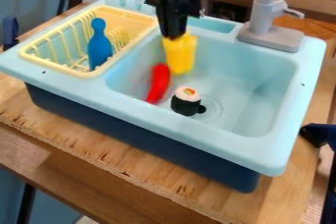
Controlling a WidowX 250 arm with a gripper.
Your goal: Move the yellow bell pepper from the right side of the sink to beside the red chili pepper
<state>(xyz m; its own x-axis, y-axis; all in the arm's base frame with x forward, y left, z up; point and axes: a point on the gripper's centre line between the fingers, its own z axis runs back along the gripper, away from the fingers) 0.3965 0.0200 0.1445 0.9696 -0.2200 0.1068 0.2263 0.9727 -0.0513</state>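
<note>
The yellow toy [181, 57] is gripped at its top by the nearly closed claw [173, 36]; through shallow pinching, it could be dropped.

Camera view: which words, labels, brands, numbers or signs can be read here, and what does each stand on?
None to quote: no text can be read on the sink, faucet, yellow rack, blue pin-shaped piece, yellow object, red object, sushi piece or gripper.
Small dark marks on the sink's rim: too small to tell whether they are print.
</note>
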